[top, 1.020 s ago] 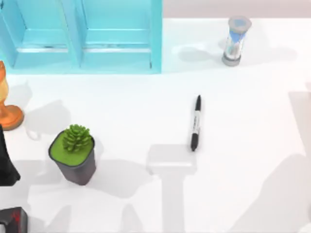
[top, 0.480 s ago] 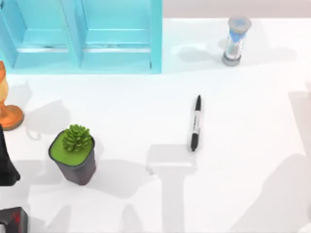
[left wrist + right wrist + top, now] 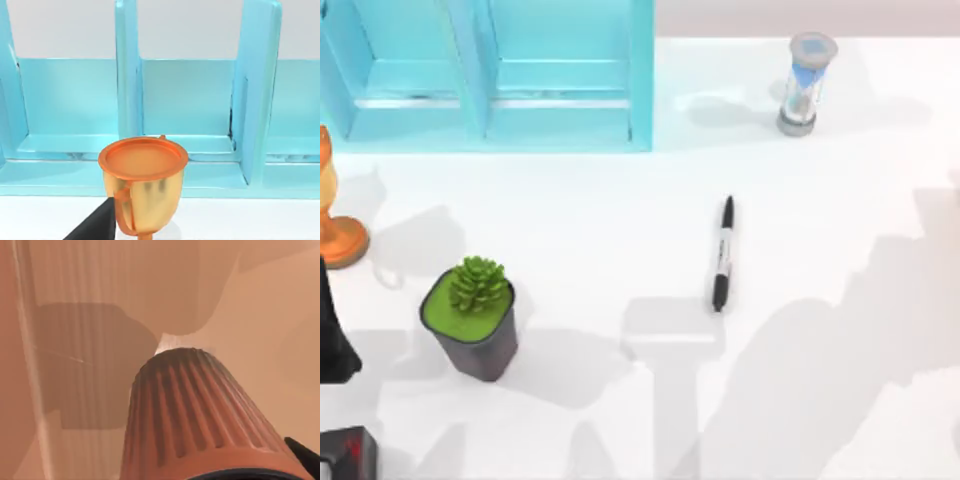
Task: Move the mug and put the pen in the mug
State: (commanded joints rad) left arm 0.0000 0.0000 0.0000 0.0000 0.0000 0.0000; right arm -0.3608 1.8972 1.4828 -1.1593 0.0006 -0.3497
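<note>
The pen (image 3: 722, 255), slim and black with a pale band, lies flat on the white table just right of centre, pointing away from the front edge. In the right wrist view the mug (image 3: 200, 415), ribbed and reddish-brown, sits very close with its dark rim nearest the camera. My right gripper (image 3: 225, 476) is shut on the mug, and one dark fingertip (image 3: 306, 456) shows beside it. The mug casts a shadow on the surface beyond. My left arm (image 3: 332, 340) stays parked at the table's left edge, facing an orange goblet.
A blue shelf unit (image 3: 490, 75) fills the back left. The orange goblet (image 3: 335, 220) stands at the left edge, with a dark grey plant pot (image 3: 470, 320) at front left. A blue-topped hourglass (image 3: 805, 83) stands at the back right.
A broad shadow at the table's right has spread leftward toward the front middle. The pen, pot, hourglass and left arm have not moved.
</note>
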